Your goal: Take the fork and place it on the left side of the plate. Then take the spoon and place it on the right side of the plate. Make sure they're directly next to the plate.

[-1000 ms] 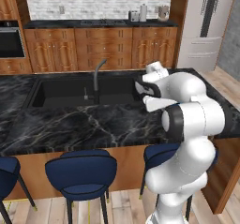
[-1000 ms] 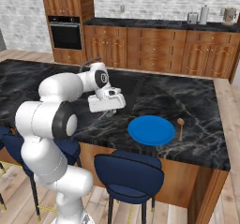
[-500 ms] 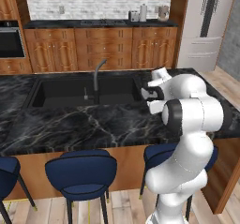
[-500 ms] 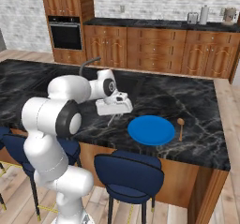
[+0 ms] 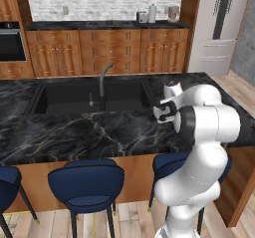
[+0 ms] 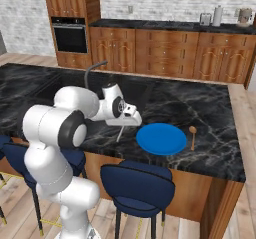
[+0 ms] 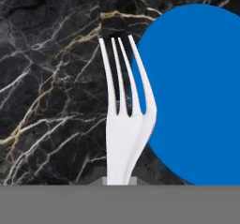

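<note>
Partly hidden fork: handle vanishes into end effector, beside plate.

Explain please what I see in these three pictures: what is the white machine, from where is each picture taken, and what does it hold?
The white machine is a robot arm on a base that drives, in a computer-drawn kitchen. Two pictures come from cameras on the base, behind the arm to its left and right. The third comes from a camera on the hand itself, looking down. The hand is shut on a fork, which hangs above the black counter beside the left edge of a blue plate. A spoon lies on the counter to the right of the plate. Further left are a sink and a tap; blue stools stand in front.
</note>
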Controlling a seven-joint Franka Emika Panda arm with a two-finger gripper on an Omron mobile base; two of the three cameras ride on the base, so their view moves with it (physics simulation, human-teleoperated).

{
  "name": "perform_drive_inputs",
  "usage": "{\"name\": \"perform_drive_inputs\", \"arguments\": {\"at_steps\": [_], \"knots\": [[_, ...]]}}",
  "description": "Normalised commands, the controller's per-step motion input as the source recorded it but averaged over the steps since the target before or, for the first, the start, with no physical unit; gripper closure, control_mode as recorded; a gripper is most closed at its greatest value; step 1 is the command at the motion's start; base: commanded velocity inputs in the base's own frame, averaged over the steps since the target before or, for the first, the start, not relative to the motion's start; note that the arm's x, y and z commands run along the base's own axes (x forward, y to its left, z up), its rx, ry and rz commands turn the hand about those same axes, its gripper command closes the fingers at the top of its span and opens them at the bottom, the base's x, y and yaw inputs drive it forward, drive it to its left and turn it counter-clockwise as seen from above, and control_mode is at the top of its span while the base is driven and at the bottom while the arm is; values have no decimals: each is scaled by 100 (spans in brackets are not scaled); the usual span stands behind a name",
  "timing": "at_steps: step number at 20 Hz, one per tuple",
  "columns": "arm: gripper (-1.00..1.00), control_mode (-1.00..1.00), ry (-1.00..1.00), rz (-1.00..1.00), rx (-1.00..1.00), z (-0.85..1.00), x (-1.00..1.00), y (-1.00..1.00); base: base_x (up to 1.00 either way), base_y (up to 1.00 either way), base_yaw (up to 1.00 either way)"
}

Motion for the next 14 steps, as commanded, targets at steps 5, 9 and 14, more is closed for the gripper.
{"name": "perform_drive_inputs", "arguments": {"at_steps": [5,9,14], "knots": [[100,-100,0,0,0,-19,47,0,0,0,0],[100,-100,0,0,0,-24,56,0,0,0,0],[100,-100,0,0,0,-18,45,-3,0,0,0]]}}
